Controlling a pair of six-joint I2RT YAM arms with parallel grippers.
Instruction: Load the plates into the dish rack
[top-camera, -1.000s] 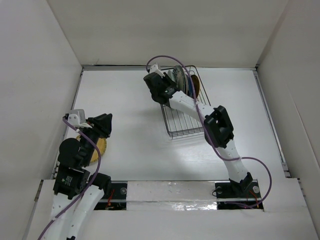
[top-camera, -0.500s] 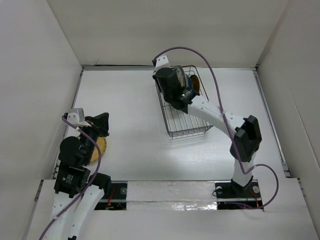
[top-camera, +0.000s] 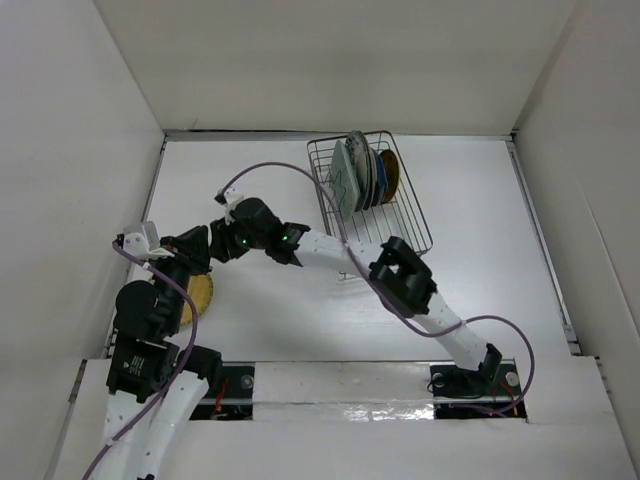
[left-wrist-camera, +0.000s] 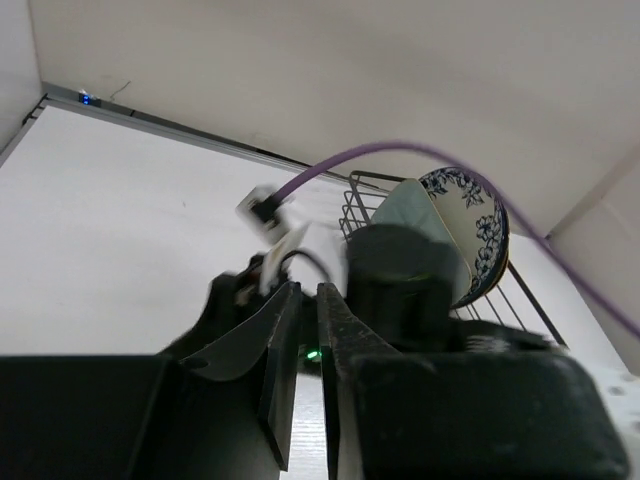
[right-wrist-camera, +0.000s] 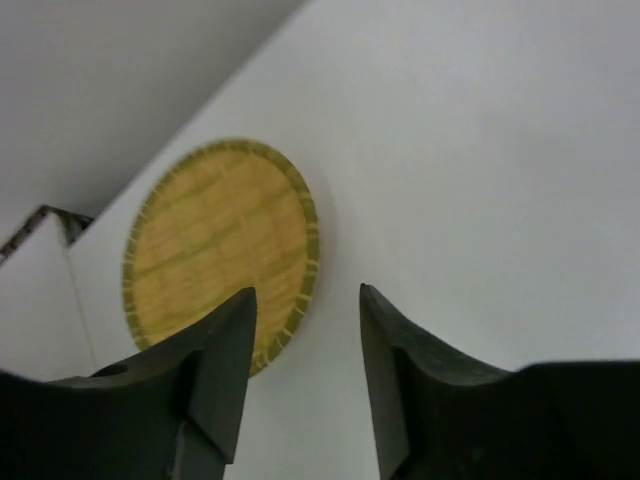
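Nearest me, the left gripper (left-wrist-camera: 308, 290) is all but closed, with a thin slit between its fingers and nothing in it; the right arm (top-camera: 330, 248) sits directly ahead and blocks much of that wrist's view, a purple cable (left-wrist-camera: 400, 150) arching over; a yellow plate (right-wrist-camera: 215, 250) lies flat on the table (top-camera: 280, 180) by the left wall, partly under my left arm; the right gripper (right-wrist-camera: 305, 295), reached across, hangs over it, fingers apart, empty; farthest, well apart, the rack (top-camera: 410, 215) holds plates on edge: a mint plate (top-camera: 345, 175), then a floral plate (left-wrist-camera: 480, 235), others behind.
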